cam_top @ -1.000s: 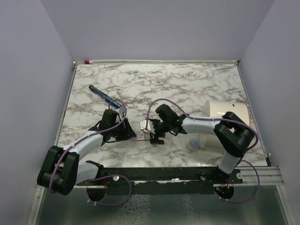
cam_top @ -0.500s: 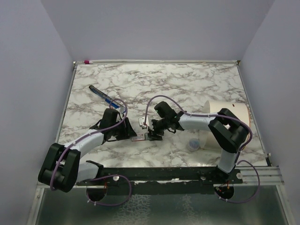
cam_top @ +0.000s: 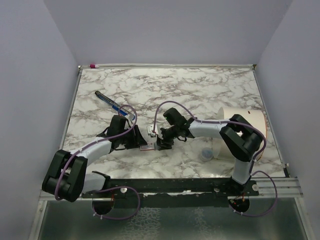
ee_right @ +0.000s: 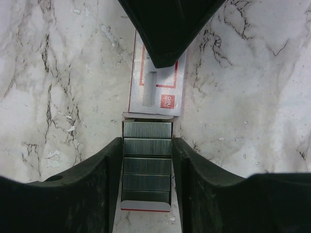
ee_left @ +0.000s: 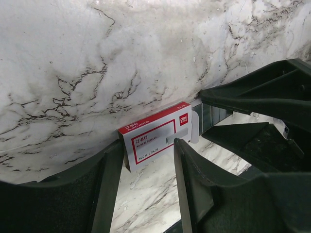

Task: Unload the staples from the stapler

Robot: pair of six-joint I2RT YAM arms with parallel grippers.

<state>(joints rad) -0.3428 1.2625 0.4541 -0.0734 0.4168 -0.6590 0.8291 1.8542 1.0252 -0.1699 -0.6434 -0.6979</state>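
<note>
Staples (ee_right: 147, 162), silvery-grey metal strips packed in five blocks, are seen in a narrow white-and-red cardboard tray (ee_right: 146, 206). The tray projects from one end of a small white-and-red cardboard staple box (ee_left: 150, 138) lying on the marble-patterned tabletop (cam_top: 210, 90). Tray and box share one long axis, which runs straight out along the fingers of the right gripper (ee_right: 147, 141) and ends at the left gripper (ee_left: 148, 145). The right gripper is the nearer to the staples: its fingers are pressed against both long sides of the tray, pinching it. The left gripper has one finger at the end of the box away from the tray and the other over the box's printed face. A pull along that axis is judged to be what the next move calls for. The dark-grey mini stapler cannot be made out in any view.
</note>
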